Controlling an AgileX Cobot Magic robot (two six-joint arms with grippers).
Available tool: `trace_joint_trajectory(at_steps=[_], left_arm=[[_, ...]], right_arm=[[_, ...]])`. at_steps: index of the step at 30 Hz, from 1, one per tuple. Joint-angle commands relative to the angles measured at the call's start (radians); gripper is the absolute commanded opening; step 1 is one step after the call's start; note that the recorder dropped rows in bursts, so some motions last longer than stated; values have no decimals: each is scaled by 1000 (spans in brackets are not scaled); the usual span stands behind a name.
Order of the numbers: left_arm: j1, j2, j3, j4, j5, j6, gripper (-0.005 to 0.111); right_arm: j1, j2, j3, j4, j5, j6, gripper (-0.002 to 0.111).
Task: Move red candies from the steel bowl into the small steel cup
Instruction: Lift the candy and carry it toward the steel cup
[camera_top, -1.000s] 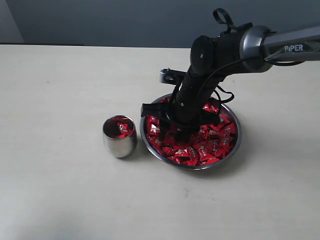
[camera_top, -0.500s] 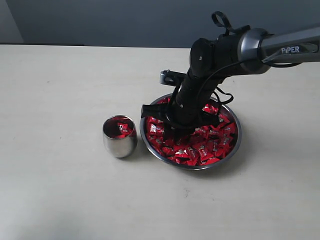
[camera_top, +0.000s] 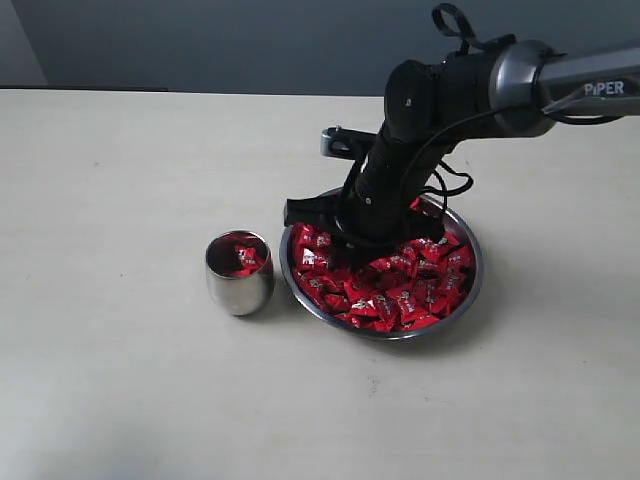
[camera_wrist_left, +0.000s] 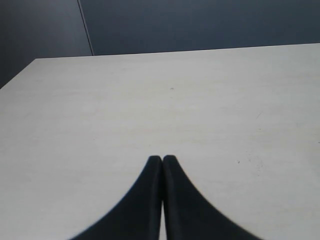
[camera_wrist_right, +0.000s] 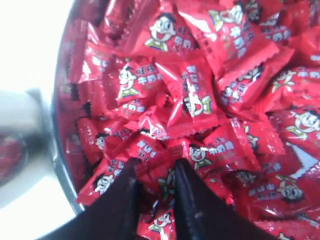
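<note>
The steel bowl (camera_top: 474, 283) in the middle of the table is heaped with red candies (camera_top: 405, 292). My right gripper (camera_top: 356, 246) reaches into its left half from above. In the right wrist view the right gripper (camera_wrist_right: 156, 167) is shut on a red candy (camera_wrist_right: 161, 176) pinched between its two black fingers, just over the pile (camera_wrist_right: 195, 95) and near the bowl's rim (camera_wrist_right: 56, 150). The small steel cup (camera_top: 240, 288) stands upright just left of the bowl, with a few red candies (camera_top: 241, 256) inside. My left gripper (camera_wrist_left: 162, 159) is shut and empty over bare table.
The pale table (camera_top: 120, 180) spreads wide around the bowl and cup. A dark wall runs along its far edge. The right arm (camera_top: 520, 85) comes in from the upper right, above the bowl's far side. The cup shows blurred (camera_wrist_right: 17, 145) beside the bowl in the right wrist view.
The right gripper's fingers closed in the candy pile and now pinch one candy. The arm has risen slightly above the bowl. The cup and bowl have not moved.
</note>
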Motion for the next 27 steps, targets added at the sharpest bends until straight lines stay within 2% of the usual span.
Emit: trace_joint_trajectory(at_steps=[1,7,13,17,23,27], left_arm=[[-7,-5,5,2,-8,-1,0],[-7,-5,5,2,-8,-1,0],[-7,-5,5,2,-8,-1,0],[-7,-5,5,2,-8,-1,0],[-7,-5,5,2,-8,-1,0],[-7,-5,5,2,-8,-1,0]], right_arm=[[-1,-51,-6,-46,11,-6,15],[-1,-89,-57,-90,73,-14,15],[1,-89,-215,-86,179,-82,15],[9,-83,-315,55,185,-220,15],[151,30,-459,32,221,-257,15],[172,106,-507,0,300,-257,15]])
